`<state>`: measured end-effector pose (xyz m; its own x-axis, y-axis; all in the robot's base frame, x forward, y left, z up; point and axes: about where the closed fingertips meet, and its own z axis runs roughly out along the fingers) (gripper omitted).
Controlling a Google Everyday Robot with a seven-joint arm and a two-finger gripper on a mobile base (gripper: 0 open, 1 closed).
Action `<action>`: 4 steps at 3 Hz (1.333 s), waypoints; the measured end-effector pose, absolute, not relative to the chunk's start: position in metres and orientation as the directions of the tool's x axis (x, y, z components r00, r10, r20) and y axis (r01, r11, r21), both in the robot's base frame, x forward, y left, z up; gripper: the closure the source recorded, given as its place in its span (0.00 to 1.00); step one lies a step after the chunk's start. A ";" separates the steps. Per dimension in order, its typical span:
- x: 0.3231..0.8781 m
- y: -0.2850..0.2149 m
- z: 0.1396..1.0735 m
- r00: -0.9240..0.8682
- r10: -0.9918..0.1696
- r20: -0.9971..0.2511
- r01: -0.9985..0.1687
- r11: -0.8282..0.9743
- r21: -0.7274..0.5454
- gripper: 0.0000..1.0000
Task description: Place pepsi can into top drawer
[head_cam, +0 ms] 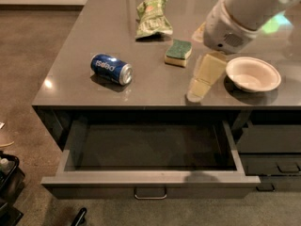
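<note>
Yellowish hand (196, 92) between sponge (178, 52) and bowl (253, 74), empty, well apart from pepsi can (111, 69); openness unclear.

The pepsi can (111, 69) was blue with white lettering and a silver end; the sponge (178, 52) was green over yellow. The pale cream gripper (197, 91) hung above the grey counter (70, 86), beside the off-white bowl (254, 75).
</note>
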<state>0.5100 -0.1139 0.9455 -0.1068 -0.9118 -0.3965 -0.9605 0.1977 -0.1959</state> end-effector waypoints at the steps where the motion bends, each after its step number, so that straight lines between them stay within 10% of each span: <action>1: 0.540 -0.069 0.933 -0.072 -0.904 -0.422 -0.968 0.165 -0.189 0.00; 4: 0.588 -0.055 0.914 -0.194 -0.832 -0.520 -0.906 0.355 -0.230 0.00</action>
